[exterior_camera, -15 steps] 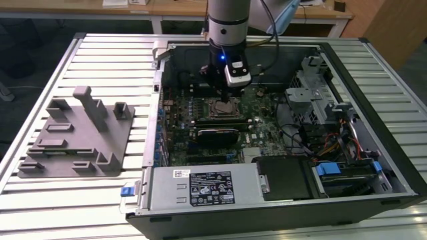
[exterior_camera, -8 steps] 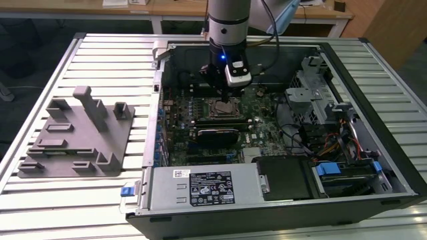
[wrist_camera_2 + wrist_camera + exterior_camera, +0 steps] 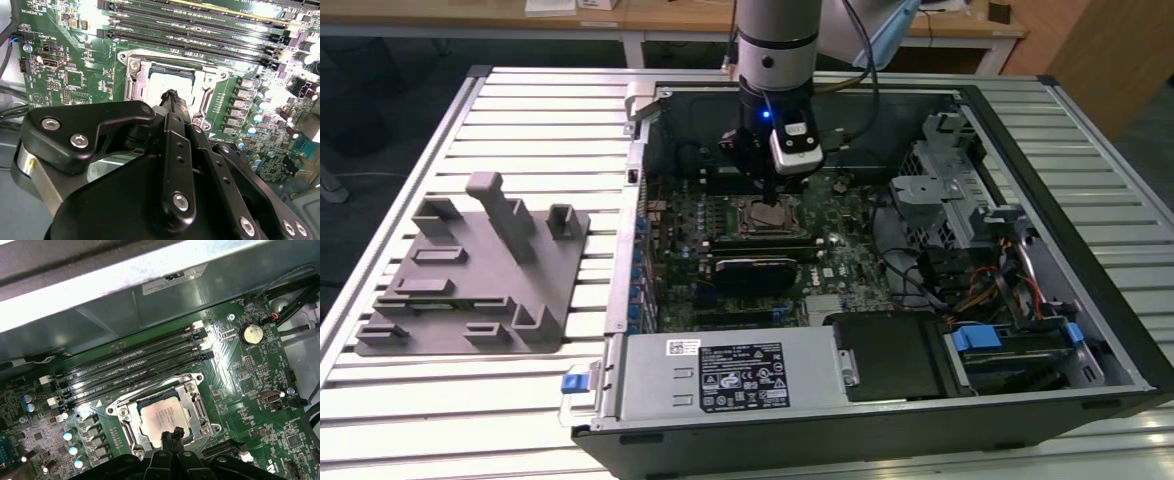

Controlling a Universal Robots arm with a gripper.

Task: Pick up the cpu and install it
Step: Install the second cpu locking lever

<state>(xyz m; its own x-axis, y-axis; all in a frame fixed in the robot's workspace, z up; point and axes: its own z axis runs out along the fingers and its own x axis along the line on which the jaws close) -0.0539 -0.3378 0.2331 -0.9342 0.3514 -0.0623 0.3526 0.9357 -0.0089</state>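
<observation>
Cpu (image 3: 163,419) lies flat in the motherboard socket (image 3: 192,401) at the exterior view's centre, the arm upright above it with gripper (image 3: 171,432) jaws together touching its edge, memory slots (image 3: 135,371) just beside.

the cpu (image 3: 164,417) lies flat inside the socket (image 3: 162,416), its silvery top facing up, framed by the metal bracket. the gripper (image 3: 171,436) hangs just over the cpu, its dark fingertips pressed together. four ram slots (image 3: 135,365) run beside the socket. a coin battery (image 3: 251,333) sits on the green board (image 3: 260,380).
</observation>
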